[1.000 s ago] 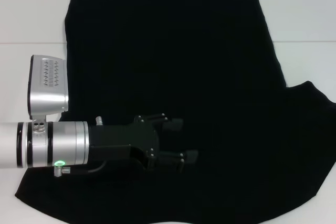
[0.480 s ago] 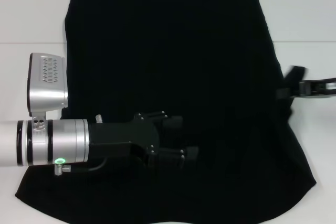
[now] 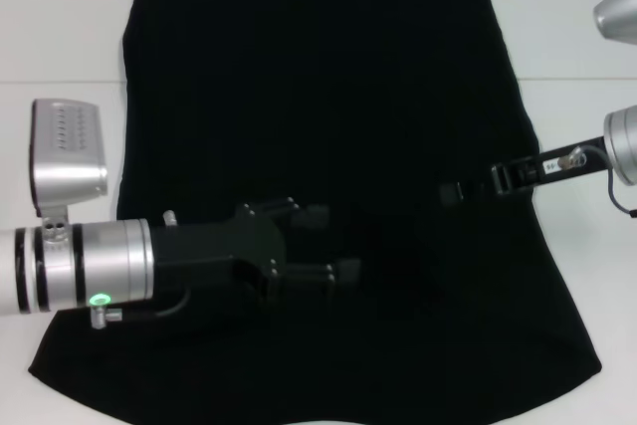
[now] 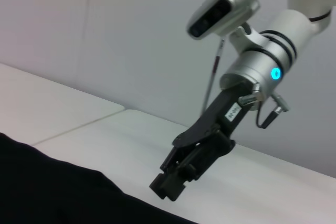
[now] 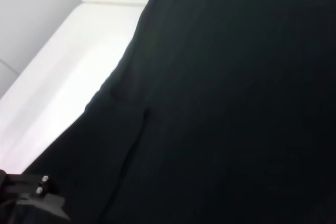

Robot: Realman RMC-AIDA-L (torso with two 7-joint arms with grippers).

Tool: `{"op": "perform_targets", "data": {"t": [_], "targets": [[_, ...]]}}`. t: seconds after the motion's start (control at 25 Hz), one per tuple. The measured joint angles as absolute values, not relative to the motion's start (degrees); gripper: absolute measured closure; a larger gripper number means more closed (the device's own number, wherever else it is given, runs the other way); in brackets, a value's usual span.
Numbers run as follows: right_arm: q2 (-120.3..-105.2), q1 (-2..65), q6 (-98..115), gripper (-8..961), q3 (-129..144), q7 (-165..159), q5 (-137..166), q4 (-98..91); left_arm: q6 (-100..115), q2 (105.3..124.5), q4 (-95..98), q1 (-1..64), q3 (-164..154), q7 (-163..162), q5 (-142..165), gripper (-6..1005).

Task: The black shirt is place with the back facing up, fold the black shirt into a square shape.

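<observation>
The black shirt (image 3: pixel 318 77) lies spread over the white table and fills most of the head view. Its right sleeve is folded in over the body, so the right edge runs straight. My right gripper (image 3: pixel 453 191) reaches in from the right over the shirt's right half, its fingers nearly together above the black sleeve fabric. It also shows in the left wrist view (image 4: pixel 165 187), just above the shirt (image 4: pixel 42 192). My left gripper (image 3: pixel 333 243) is open and empty, low over the shirt's lower left part. The right wrist view shows mostly the shirt (image 5: pixel 236 103).
The white table (image 3: pixel 60 27) shows bare at the left and right of the shirt. A seam in the table (image 3: pixel 577 80) runs across behind the shirt. A pale wall stands behind the table (image 4: pixel 105 35).
My right gripper came in from the right edge and carried the right sleeve leftward over the shirt's body. My left arm drew back a little to the left.
</observation>
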State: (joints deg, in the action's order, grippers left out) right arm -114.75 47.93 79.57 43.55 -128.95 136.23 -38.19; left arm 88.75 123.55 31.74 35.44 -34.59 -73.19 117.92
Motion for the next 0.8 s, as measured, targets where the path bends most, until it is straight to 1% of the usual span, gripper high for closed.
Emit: {"op": "perform_targets", "data": {"t": [0.16, 0.28, 0.4, 0.52, 0.64, 0.8], "targets": [[-114.32, 47.1, 78.6, 607, 42.9, -128.4, 134.9, -38.2, 88.7, 123.19, 31.9, 35.0, -31.6, -73.4, 117.9, 108], [-114.32, 45.8, 76.8, 541, 42.8, -126.2, 132.6, -37.8, 88.5, 122.45, 32.9, 34.0, -28.9, -76.4, 117.9, 108], [-114.95, 44.4, 76.1, 476, 42.8, -120.5, 128.1, -37.3, 88.5, 121.26, 34.9, 32.0, -27.0, -83.1, 118.2, 108], [-115.79, 43.3, 76.0, 410, 42.8, -111.0, 123.2, -35.4, 89.0, 120.61, 38.0, 29.3, -26.7, -89.5, 119.0, 108], [-116.6, 42.9, 77.4, 344, 43.2, -101.5, 119.7, -32.8, 89.3, 120.75, 42.7, 26.6, -26.0, -94.9, 121.7, 109], [-117.25, 43.5, 80.3, 180, 44.8, -95.0, 120.6, -31.8, 89.8, 121.05, 48.4, 24.5, -24.4, -101.2, 127.5, 109]]}}
